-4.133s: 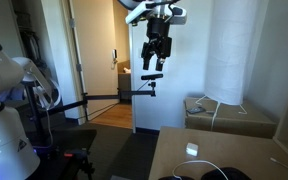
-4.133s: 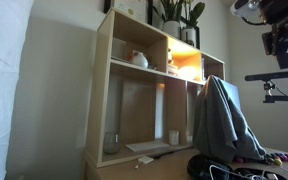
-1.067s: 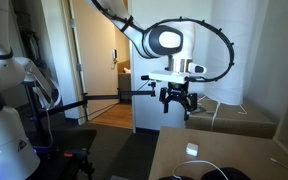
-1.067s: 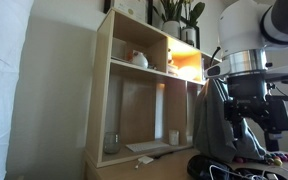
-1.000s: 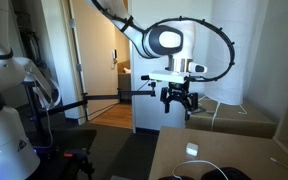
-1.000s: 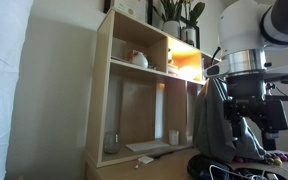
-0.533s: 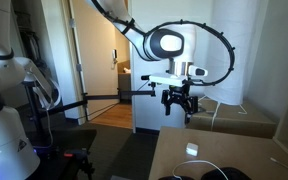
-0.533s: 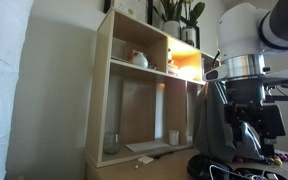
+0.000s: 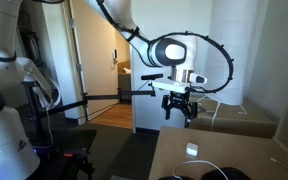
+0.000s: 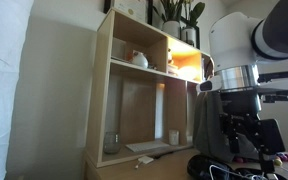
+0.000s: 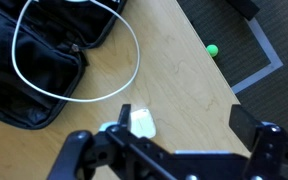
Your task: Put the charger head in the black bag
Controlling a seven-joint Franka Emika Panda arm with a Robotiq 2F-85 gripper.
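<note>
Across the wooden bench (image 11: 184, 60), the black bag (image 11: 39, 55) sprawls at one end, with a thin white cord (image 11: 136, 55) looped over it and out onto the wood. Above, the gripper (image 9: 179, 117) has come down from high up over the last few seconds and now hovers over the bench, its fingers (image 11: 82, 152) spread wide and empty. The charger head (image 11: 141, 122) lies on the wood just beside the bag, untouched, nearly under the wrist camera. The descent probably lines up the pick; no grasp has begun.
</note>
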